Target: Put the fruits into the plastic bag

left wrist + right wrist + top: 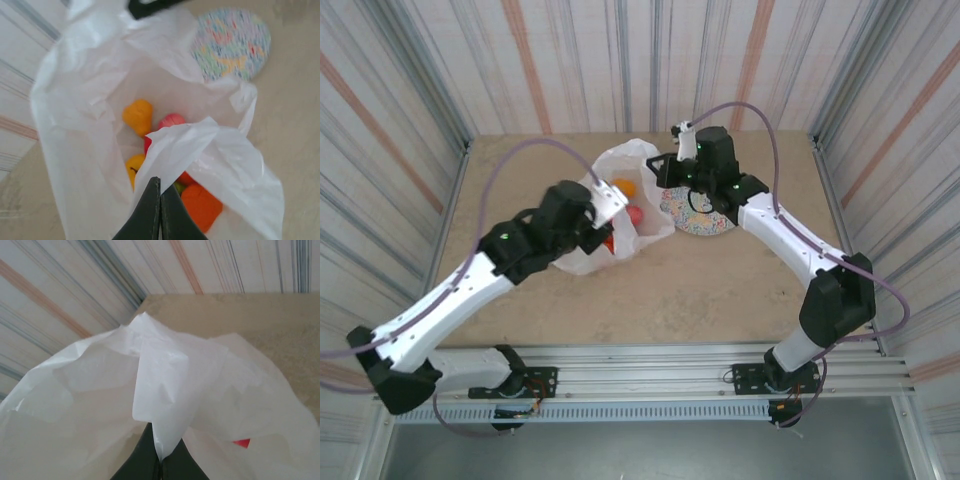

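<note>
Over on the left of the worktop (pixel 720 290), the left end effector (pixel 160 184) comes in high with its fingers pressed flat together. A fold of the plastic bag (pixel 85 100) runs right down into the tip, so it looks clamped on the near lip, most likely to hold that side of the mouth up and open. Moving across, the bag sits mid-worktop with its mouth gaping, and the fruits (pixel 150 150) are down inside it: a yellow-orange pear (pixel 138 116) at the back, a pink fruit (pixel 171 121) beside it, an orange fruit (pixel 201 207) near the front, with red, yellow and a sliver of green tucked between them under the film. Every fruit I can make out lies within the bag, so by my reckoning the loading is all but done. On the far rim, the right end effector (pixel 161 460) is closed tight too, a tongue of white film caught between its fingers and standing up like a tent. That pulls the opposite edge away and keeps the mouth stretched between the two arms. Just to the right of the bag lies the speckled plate (pixel 232 45), flat on the worktop, touching or nearly touching the plastic. Thin film like this could slip or tear if either arm pulls hard.
</note>
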